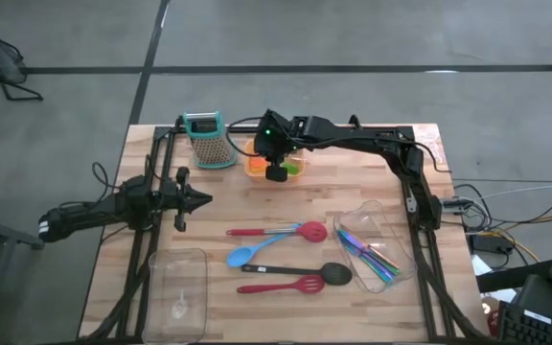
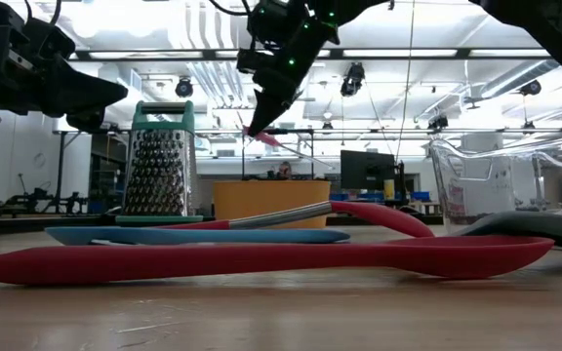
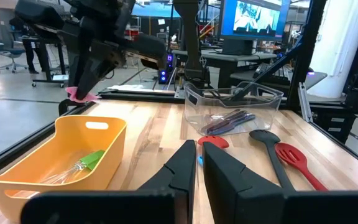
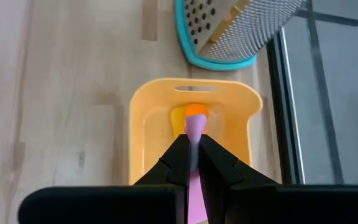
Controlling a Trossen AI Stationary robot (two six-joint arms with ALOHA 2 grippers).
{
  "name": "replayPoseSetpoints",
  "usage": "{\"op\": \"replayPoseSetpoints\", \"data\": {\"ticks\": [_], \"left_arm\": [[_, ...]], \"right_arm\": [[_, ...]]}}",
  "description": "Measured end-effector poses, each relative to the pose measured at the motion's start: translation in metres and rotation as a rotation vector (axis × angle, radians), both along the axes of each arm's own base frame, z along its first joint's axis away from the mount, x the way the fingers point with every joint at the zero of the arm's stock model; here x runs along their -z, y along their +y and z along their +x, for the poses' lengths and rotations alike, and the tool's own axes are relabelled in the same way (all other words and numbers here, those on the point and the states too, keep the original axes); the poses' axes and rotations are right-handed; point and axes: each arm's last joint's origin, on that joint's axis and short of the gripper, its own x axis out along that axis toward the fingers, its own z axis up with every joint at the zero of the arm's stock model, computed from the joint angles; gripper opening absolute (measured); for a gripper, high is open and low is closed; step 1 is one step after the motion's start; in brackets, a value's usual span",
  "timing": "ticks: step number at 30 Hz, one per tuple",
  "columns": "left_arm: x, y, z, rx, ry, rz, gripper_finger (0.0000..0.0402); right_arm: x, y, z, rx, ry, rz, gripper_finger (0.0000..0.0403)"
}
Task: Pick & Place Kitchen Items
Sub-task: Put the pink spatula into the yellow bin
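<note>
The worktop (image 1: 257, 201) is pale butcher-block wood, standing on a grey concrete floor (image 1: 353, 38) crossed by dark seams. In the low view a bright, open lab shows behind it, with ceiling lights and a monitor (image 2: 364, 168).

At the upper centre of the high view the right gripper (image 4: 192, 163) hangs above the orange tray (image 4: 148, 112), its fingers pinched on a pink piece (image 4: 196, 130) — the tip points down at an orange piece (image 4: 196, 109) lying in the tray. The box grater (image 1: 209, 140) stands just beside the tray, near the worktop's far edge.

In the lower centre of the high view lie the red spoon (image 1: 281, 231), blue spoon (image 1: 252, 251), black spoon (image 1: 300, 272) and red slotted spatula (image 1: 281, 287), close together. The blue-handled cutlery (image 1: 370, 254) sits in a clear bin (image 1: 367, 216) at the lower right; another clear bin (image 1: 175, 283) lies at the lower left.

The left gripper (image 1: 199, 200) waits at the left edge, fingers nearly together and holding nothing — bare wood lies between it and the spoons.
</note>
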Motion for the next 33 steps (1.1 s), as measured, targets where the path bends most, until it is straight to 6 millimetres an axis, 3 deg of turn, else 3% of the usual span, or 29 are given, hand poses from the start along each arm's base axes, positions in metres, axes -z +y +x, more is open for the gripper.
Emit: {"op": "replayPoseSetpoints", "data": {"ticks": [6, 16, 25, 28, 33], "left_arm": [[0.0, 0.0, 0.0, 0.0, 0.0, 0.0, 0.0035], [0.0, 0.0, 0.0, 0.0, -0.001, 0.0, 0.0035], [0.0, 0.0, 0.0, 0.0, -0.001, 0.0, 0.0035], [0.0, 0.0, 0.0, 0.0, 0.0, 0.0, 0.0035], [0.0, 0.0, 0.0, 0.0, 0.0, 0.0, 0.0035]], "right_arm": [[0.001, -0.008, -0.002, -0.042, -0.041, 0.104, 0.0013], [-0.002, -0.015, 0.003, -0.068, -0.106, 0.016, 0.0013], [0.032, -0.028, 0.0, -0.007, -0.118, 0.04, 0.0014], [0.042, -0.027, -0.001, 0.01, -0.095, 0.04, 0.0032], [0.048, -0.027, -0.003, 0.044, -0.088, 0.051, 0.0096]]}}
